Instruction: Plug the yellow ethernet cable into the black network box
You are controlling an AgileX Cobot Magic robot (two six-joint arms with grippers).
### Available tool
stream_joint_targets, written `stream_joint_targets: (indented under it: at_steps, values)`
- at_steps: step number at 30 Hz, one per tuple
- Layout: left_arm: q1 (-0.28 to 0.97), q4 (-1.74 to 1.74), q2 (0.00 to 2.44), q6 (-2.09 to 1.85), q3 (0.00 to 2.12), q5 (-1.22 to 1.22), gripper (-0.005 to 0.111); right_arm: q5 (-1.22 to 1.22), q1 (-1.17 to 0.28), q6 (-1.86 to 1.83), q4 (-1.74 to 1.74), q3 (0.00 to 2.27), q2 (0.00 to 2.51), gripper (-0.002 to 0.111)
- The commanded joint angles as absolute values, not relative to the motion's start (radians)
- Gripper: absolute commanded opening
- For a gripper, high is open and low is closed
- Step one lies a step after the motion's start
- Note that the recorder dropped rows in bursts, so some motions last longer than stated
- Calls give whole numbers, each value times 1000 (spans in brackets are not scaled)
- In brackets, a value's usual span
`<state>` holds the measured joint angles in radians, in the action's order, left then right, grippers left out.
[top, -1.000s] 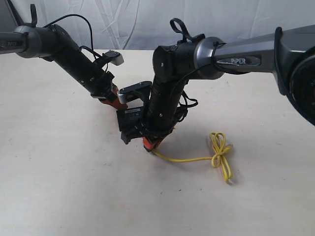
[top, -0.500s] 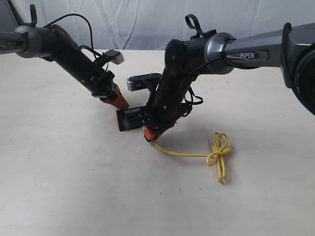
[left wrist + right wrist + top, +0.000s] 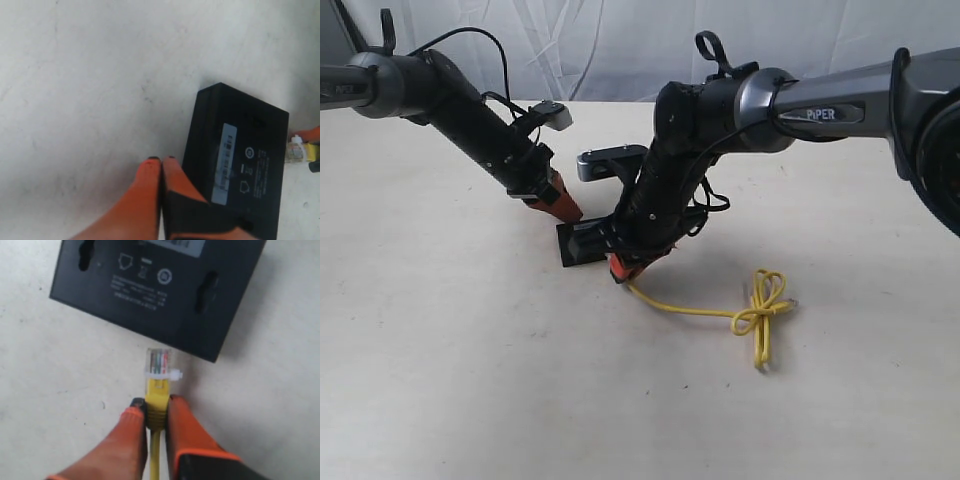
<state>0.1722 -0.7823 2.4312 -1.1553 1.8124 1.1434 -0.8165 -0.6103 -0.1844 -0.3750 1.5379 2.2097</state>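
- "PiPER" in white letters on the grey link of the right arm (image 3: 825, 114).
- Faint lettering on the left arm (image 3: 342, 90), too blurred to read.
- Pale label strip (image 3: 223, 162) on the black network box (image 3: 175, 315): barcode-like print, illegible.
- White house-shaped outline (image 3: 124, 261), ringed mark (image 3: 162, 276) and small print on the same face, unreadable.

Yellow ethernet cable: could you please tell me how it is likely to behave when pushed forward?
Probably floppy: the yellow ethernet cable sags to the table in a loose knotted loop. The short stretch between the right end effector and the clear plug is likely stiff enough to push. Thin and light, its tail should drag along.
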Motion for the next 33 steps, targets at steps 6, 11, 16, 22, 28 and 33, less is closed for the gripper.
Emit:
stream_joint_targets:
  at_steps: [6, 11, 16, 22, 28, 33]
  values:
    - [172, -795, 2431, -1160, 1817, 1150, 0, -810, -611, -183, -380, 1543, 2241, 0]
    - [172, -795, 2431, -1160, 1817, 1150, 0, -797, -611, -183, -391, 1543, 2248, 0]
    - [172, -795, 2431, -1160, 1817, 1152, 0, -774, -611, -183, -394, 1543, 2248, 0]
    - [172, -801, 2431, -1160, 1817, 1165, 0, -747, -608, -181, -398, 1543, 2248, 0]
    - [172, -807, 2431, -1162, 1817, 1165, 0, -836, -608, -224, -345, 1601, 2248, 0]
    - [172, -821, 2431, -1162, 1817, 1168, 0, -860, -610, -257, -345, 1612, 2248, 0]
